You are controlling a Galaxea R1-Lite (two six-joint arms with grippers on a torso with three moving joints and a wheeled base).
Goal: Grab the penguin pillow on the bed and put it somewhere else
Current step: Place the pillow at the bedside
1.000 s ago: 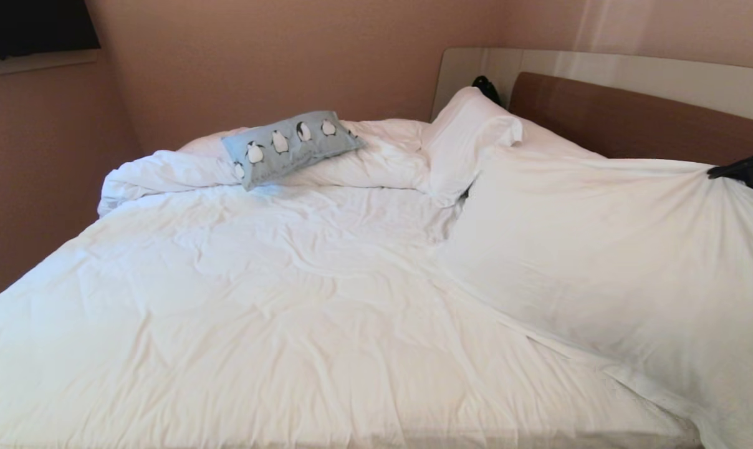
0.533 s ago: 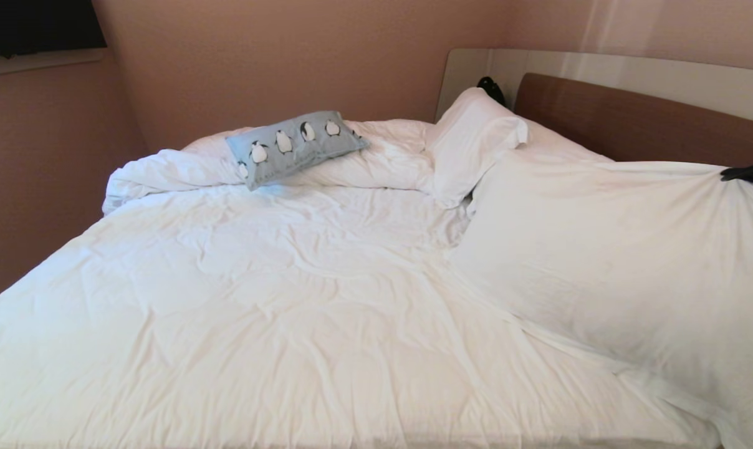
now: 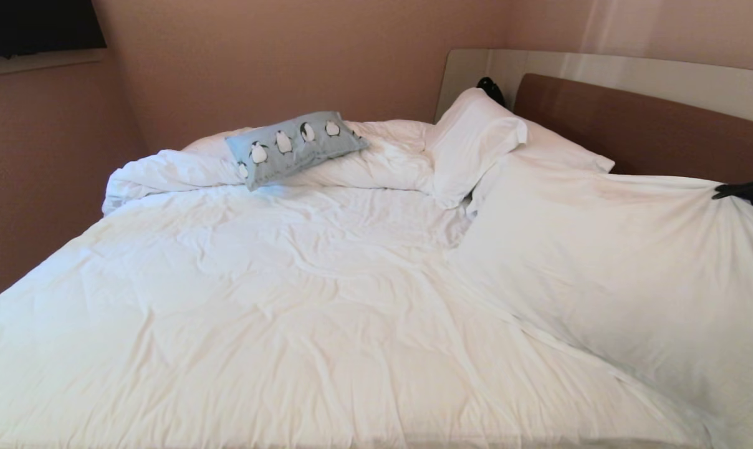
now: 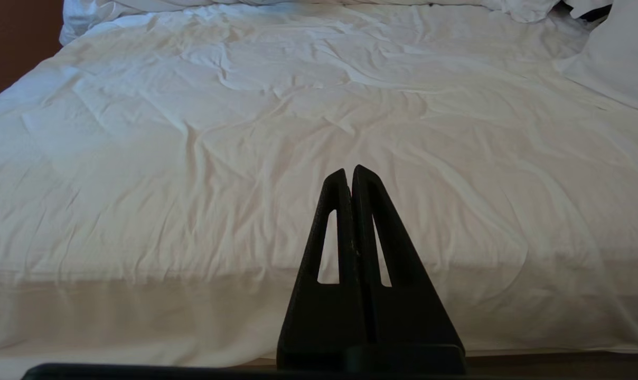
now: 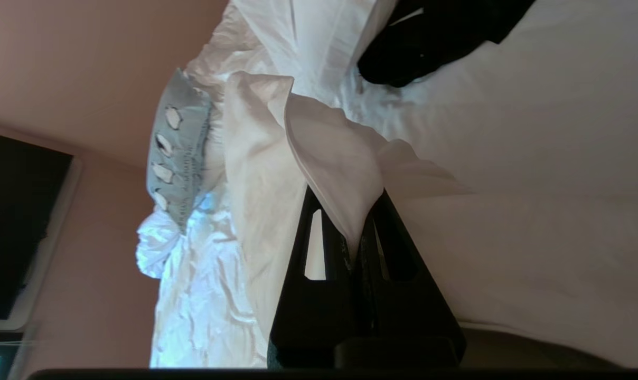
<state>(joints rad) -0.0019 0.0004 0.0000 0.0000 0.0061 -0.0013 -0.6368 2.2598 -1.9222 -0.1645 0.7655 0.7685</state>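
The penguin pillow [image 3: 295,146], light blue with a row of penguins, lies on the rolled duvet at the far side of the bed [image 3: 277,299]; the right wrist view also catches the penguin pillow [image 5: 177,153]. My right gripper [image 3: 735,190] is at the right edge, far from that cushion. It is shut on the edge of a large white cloth [image 3: 613,262]. In its own wrist view the white cloth [image 5: 329,158] is pinched in the right gripper [image 5: 350,232]. My left gripper [image 4: 349,174] is shut and empty, low before the bed's near edge.
A white pillow [image 3: 470,143] leans at the brown headboard [image 3: 632,125], with a flat one [image 3: 563,156] behind the held cloth. A small black object [image 3: 490,86] sits behind them. Walls close the far side and the left [image 3: 40,162].
My right gripper has sunk a little with the white cloth's edge, uncovering the flat pillow behind it. The view shifted slightly at first. The penguin pillow has not moved.
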